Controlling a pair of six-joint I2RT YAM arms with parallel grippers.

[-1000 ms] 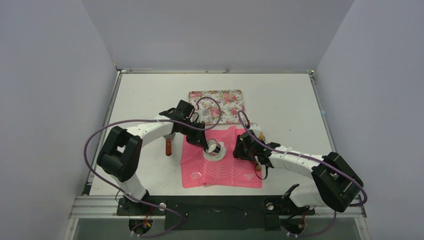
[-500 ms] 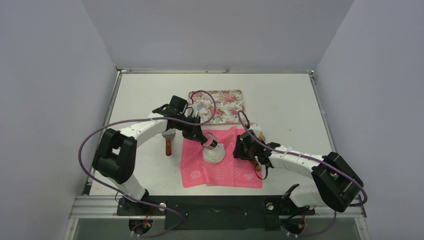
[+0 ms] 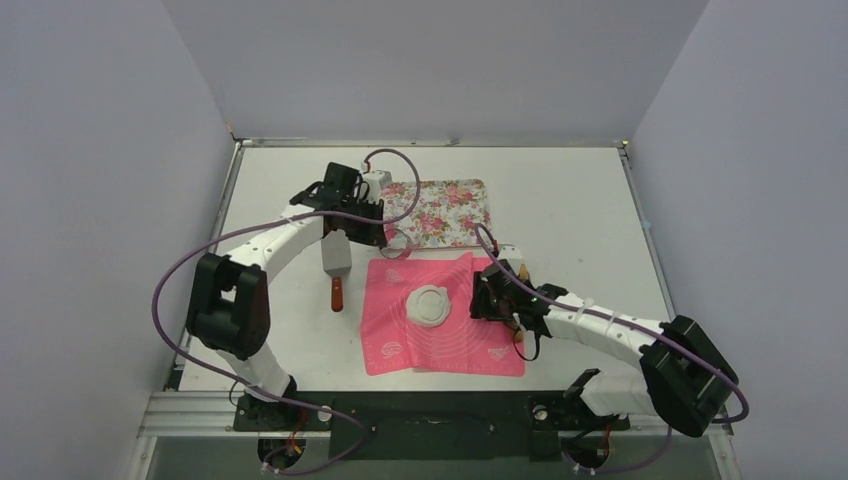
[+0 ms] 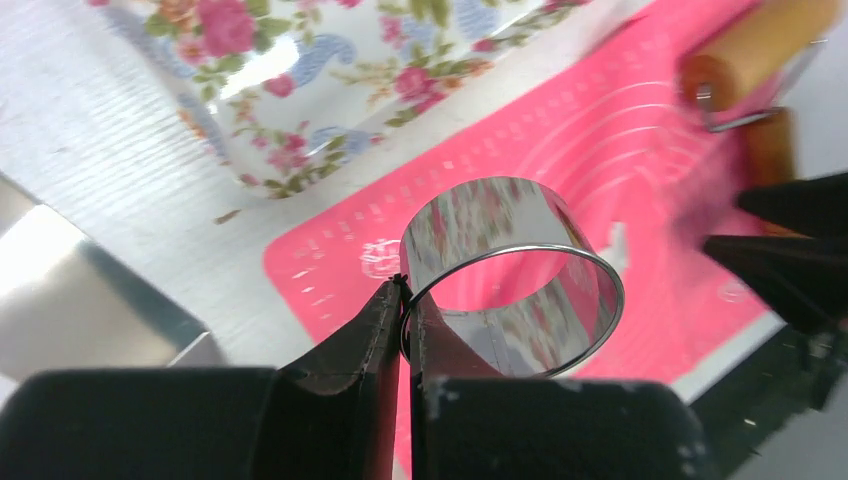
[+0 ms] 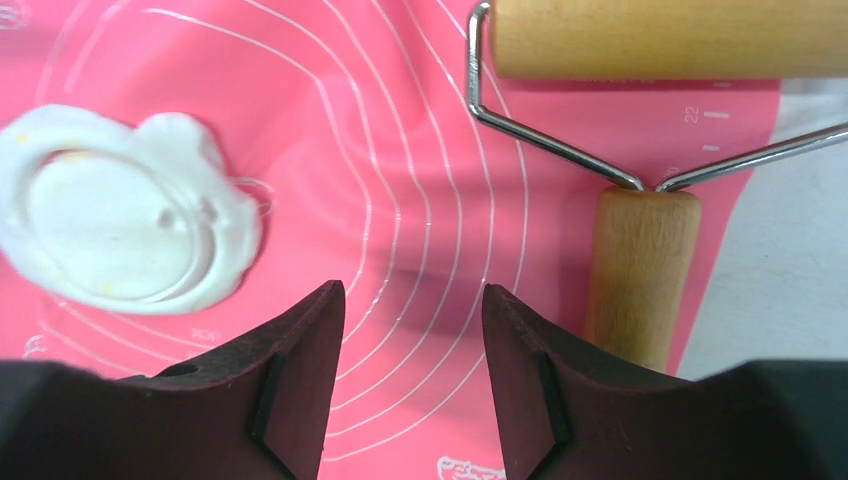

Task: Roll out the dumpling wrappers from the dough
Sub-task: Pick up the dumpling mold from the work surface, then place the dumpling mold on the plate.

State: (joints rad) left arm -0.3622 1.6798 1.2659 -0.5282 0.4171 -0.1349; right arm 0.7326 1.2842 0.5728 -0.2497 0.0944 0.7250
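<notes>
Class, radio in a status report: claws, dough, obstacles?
Left claw shut on metal ring, clear of dough. Right claw open, empty, over pink mat. Dough flat, circle stamped in. Rolling pin beside right claw.

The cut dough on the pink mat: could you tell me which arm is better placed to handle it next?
Probably the right: the right gripper hovers open just beside the dough, while the left gripper is shut on the ring cutter, off by the floral tray.

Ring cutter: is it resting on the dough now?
No, the left gripper holds the ring cutter over the mat corner, away from the dough.
</notes>
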